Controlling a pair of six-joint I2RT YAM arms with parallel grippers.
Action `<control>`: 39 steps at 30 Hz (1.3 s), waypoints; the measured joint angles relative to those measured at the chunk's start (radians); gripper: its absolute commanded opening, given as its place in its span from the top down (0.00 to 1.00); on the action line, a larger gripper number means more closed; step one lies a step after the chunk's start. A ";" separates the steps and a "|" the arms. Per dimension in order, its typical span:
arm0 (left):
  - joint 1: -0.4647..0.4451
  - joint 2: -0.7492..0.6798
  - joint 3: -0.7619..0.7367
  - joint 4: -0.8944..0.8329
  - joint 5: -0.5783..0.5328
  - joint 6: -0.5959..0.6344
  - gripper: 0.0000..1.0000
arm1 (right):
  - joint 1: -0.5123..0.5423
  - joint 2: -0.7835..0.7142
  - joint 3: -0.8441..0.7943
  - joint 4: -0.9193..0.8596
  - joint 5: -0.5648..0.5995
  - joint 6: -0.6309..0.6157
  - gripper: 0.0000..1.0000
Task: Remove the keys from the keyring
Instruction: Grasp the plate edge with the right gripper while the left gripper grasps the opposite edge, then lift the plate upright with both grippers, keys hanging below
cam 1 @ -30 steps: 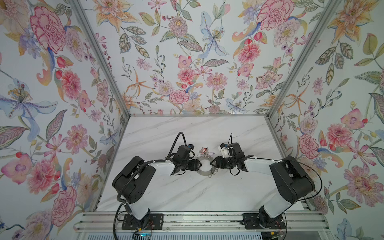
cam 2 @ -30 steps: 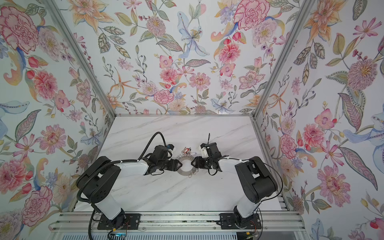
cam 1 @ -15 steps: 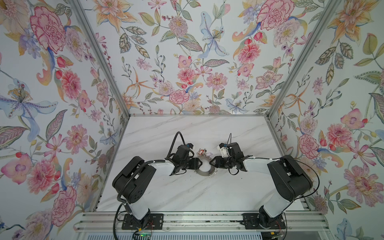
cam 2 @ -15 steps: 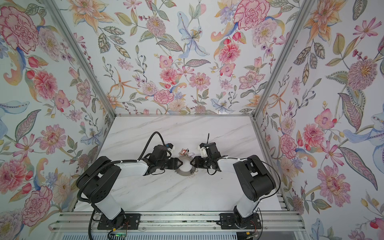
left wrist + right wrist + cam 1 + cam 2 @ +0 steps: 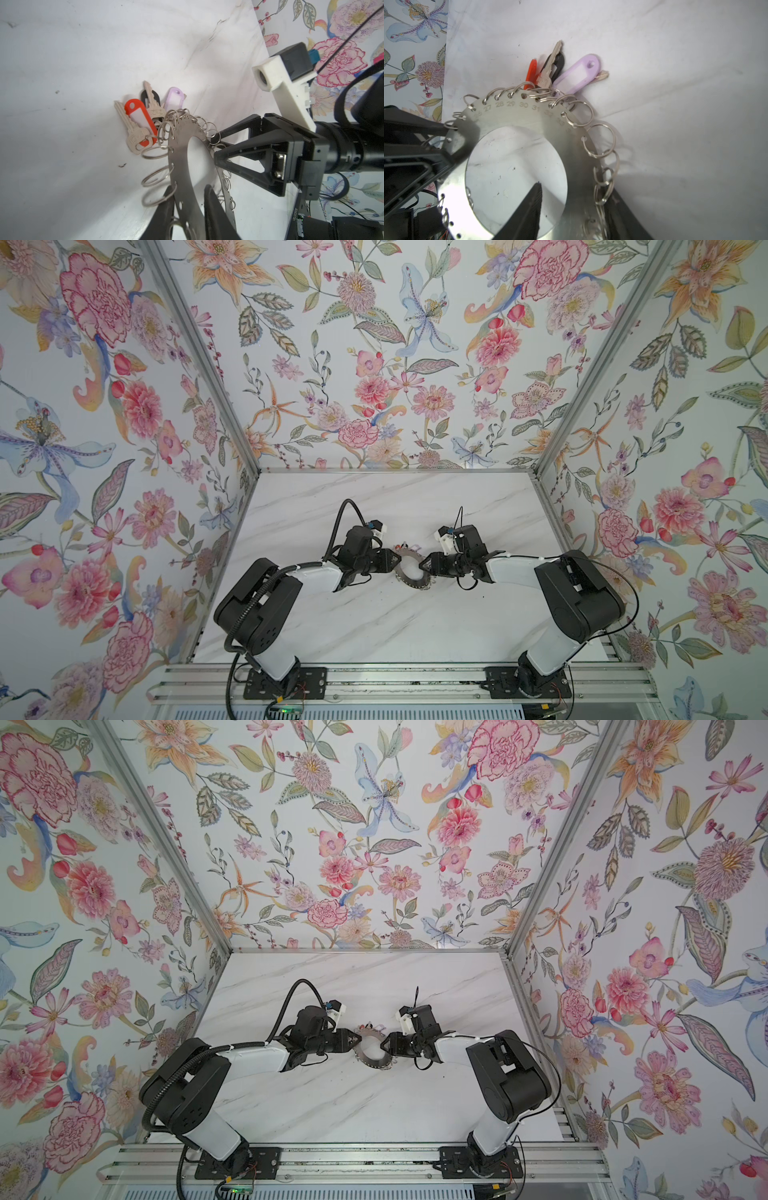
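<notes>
Midway across the marble table [image 5: 374,626], the keyring [image 5: 411,576] stands tilted on edge. At opposite rims the left gripper [image 5: 188,204] and the right gripper [image 5: 571,204] each straddle the plate, one finger through its central hole, not yet gripping it. Beyond its far rim lie the keys [image 5: 143,118], with open tabletop around them.

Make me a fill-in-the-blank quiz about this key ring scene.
The large flat silver metal ring has engraved ____ beside its rim holes. Between the orange-red plastic tag and the lilac plastic tag lies a ____ tag. The left end effector and right end effector reach the ring from ____ sides.
Missing: numbers, black, opposite.
</notes>
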 measured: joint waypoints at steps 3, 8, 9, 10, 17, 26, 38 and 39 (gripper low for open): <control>0.002 0.000 -0.001 0.009 0.010 -0.009 0.83 | 0.002 -0.001 0.000 0.000 -0.004 0.002 0.50; 0.008 0.002 -0.006 0.005 0.010 -0.011 0.97 | 0.002 -0.003 0.002 -0.001 -0.007 0.003 0.50; 0.008 0.002 -0.006 0.005 0.010 -0.011 0.99 | 0.001 -0.006 0.002 -0.002 -0.007 0.003 0.49; 0.008 0.002 -0.006 0.005 0.010 -0.011 0.99 | 0.002 -0.010 0.002 -0.005 -0.007 0.003 0.47; 0.015 0.002 -0.006 0.008 0.032 -0.021 1.00 | -0.008 -0.075 0.002 -0.057 -0.011 0.004 0.37; 0.035 -0.025 -0.006 0.038 0.031 -0.071 1.00 | -0.070 -0.228 0.002 -0.139 0.016 -0.021 0.27; 0.073 -0.158 -0.006 0.205 -0.127 -0.285 1.00 | -0.080 -0.502 -0.037 -0.145 0.040 0.136 0.17; 0.074 -0.161 -0.007 0.218 -0.137 -0.302 1.00 | -0.079 -0.523 -0.052 -0.131 0.042 0.167 0.17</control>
